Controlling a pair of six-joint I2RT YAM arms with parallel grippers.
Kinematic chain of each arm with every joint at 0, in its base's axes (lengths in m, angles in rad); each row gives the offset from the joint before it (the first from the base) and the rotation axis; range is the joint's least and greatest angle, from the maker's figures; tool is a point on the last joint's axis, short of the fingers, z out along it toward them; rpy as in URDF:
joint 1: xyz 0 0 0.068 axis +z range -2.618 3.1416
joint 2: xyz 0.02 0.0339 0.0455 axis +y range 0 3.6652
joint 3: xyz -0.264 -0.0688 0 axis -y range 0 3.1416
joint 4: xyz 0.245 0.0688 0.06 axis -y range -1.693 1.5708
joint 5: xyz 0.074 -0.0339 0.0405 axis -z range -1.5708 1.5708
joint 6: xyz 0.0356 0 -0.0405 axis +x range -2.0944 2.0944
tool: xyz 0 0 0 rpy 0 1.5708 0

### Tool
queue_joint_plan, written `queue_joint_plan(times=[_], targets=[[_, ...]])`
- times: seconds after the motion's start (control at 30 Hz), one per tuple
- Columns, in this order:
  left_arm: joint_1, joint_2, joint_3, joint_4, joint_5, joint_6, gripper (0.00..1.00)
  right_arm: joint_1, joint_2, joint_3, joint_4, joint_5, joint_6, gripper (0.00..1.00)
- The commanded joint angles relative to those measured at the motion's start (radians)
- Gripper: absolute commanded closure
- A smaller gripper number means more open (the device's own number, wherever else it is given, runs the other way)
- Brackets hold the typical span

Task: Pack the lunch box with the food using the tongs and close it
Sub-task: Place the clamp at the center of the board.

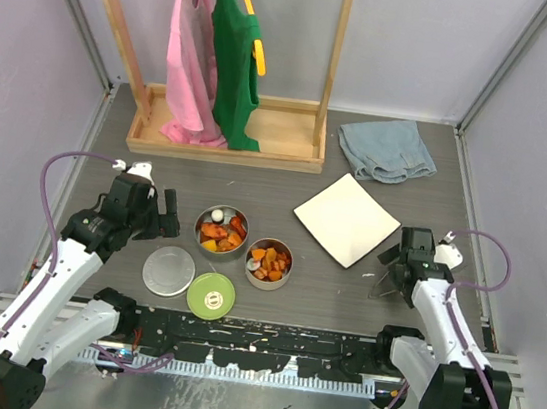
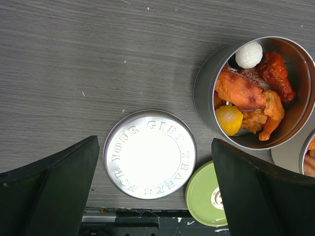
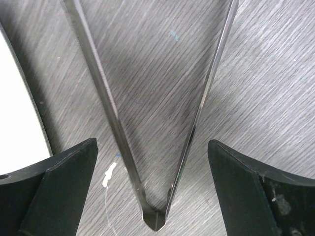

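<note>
My right gripper [image 3: 152, 145] hangs spread over the tongs [image 3: 101, 98] by the tabletop's right edge, my left gripper [image 2: 155, 142] spread too; a finger brushing the tongs could skid them away.

The left gripper [image 1: 167, 218] sits at nine o'clock, jaws spread wide. The right gripper [image 1: 394, 272], at three o'clock, points downward with its jaws equally wide.

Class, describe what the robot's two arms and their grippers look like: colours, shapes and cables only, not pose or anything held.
Both the left arm and right arm have white tube links between black joints and black bases. A thin purple cable loops alongside each. The left gripper and right gripper are black; close up, their fingers are broad matte black wedges.
</note>
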Motion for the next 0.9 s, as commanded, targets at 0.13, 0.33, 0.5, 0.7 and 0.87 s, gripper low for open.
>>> queue_joint_plan(times=[0.13,0.33,0.5,0.7,0.87], targets=[[0.003,-0.015,0.020,0.022,0.000,0.002,0.02,-0.005,-0.171,0.110,-0.155,-0.093,0.019,0.01],[0.003,-0.012,0.021,0.022,0.001,0.002,0.02,-0.005,-0.333,0.071,-0.024,-0.466,-0.026,0.08],[0.003,-0.014,0.023,0.015,-0.002,-0.004,0.02,-0.004,-0.422,0.007,0.174,-0.802,0.012,0.24],[0.003,-0.015,0.025,0.016,-0.006,-0.004,0.02,0.013,-0.415,0.052,0.133,-0.891,-0.065,0.29],[0.003,-0.016,0.026,0.011,-0.008,-0.007,0.02,0.111,-0.414,0.077,0.133,-0.865,-0.062,0.32]])
